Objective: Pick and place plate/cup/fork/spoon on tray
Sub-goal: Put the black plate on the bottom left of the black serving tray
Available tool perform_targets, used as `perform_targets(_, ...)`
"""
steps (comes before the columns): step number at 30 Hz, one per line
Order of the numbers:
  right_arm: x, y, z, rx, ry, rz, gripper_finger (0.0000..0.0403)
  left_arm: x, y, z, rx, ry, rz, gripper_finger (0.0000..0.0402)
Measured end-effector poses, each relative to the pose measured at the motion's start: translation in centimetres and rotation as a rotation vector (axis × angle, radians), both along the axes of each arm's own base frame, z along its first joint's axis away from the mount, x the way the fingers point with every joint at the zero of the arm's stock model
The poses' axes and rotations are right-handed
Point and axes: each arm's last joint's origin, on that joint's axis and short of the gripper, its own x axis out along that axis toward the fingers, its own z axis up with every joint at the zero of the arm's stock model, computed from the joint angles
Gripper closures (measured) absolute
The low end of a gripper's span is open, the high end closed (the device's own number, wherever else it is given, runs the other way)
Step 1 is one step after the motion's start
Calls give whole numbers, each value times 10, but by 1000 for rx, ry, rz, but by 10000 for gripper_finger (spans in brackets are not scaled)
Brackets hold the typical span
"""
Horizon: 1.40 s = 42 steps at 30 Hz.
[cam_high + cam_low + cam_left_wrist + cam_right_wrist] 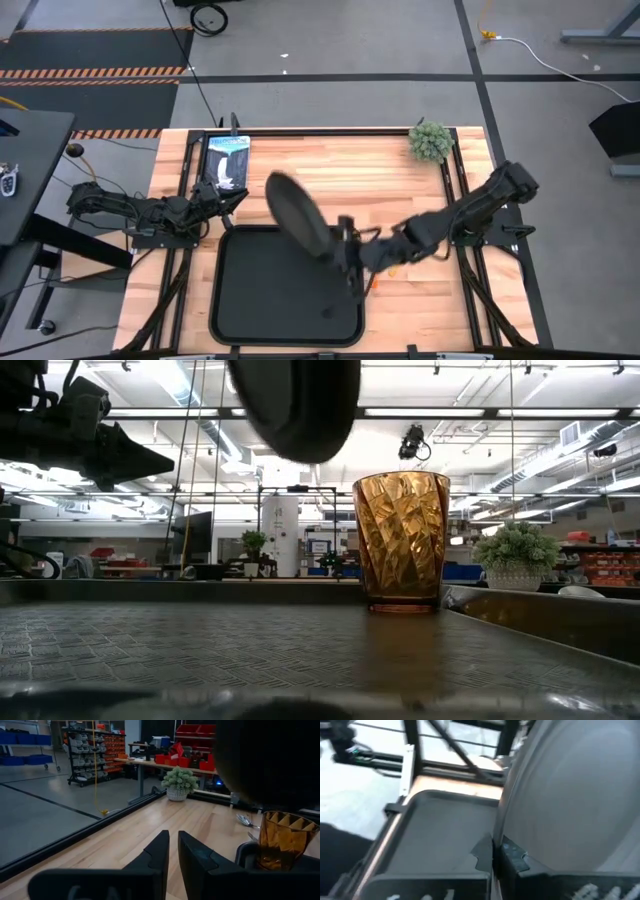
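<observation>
My right gripper (342, 250) is shut on the round black plate (298, 216), which stands tilted on edge above the far part of the large black tray (250, 300). The plate also shows in the low view (295, 405). The amber cup (400, 540) stands upright by the tray's far edge; in the high view the plate hides it. An orange cutlery handle (385, 270) lies on the table by the tray's right rim, partly under my right arm. A silver spoon bowl (245, 820) shows beyond the cup (280, 840). My left gripper (232, 198) waits, shut, at the tray's far left corner. My right gripper pinches the plate's rim (501, 827) between its two fingers, one finger on each face. The fingers come from the table's right, slanting down. The plate is lifted clear of the tray, tilted steeply, most of it standing up and away from the fingers.
A small potted plant (430, 140) stands at the table's far right. A black and white packet (228, 160) lies at the far left, beside my left gripper. Bare wood lies between the plant and the tray.
</observation>
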Motion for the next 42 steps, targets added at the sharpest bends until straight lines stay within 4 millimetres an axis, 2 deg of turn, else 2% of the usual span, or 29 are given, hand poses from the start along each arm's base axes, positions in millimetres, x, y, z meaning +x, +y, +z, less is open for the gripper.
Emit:
perform_targets(2,8,10,-9,11,13,6,392,0,0,0,1,2,0,353)
perform_targets(6,25,25,-15,53,50,32,392,0,0,0,0,0,-4,353)
perform_targets(12,47,41,-34,112,233,59,392,0,0,0,0,1,-4,353)
perform_targets(19,74,61,-52,150,360,128,392,0,0,0,0,1,-4,353)
perform_targets(23,84,71,-56,138,413,159,392,0,0,0,0,1,-4,353)
perform_targets(30,87,93,-72,36,556,212,392,0,0,0,0,1,-4,353)
perform_targets(35,82,99,-92,-26,667,208,381,0,0,0,0,0,-4,353)
perform_targets(42,79,106,-101,7,717,211,359,0,0,0,0,-1,-4,353)
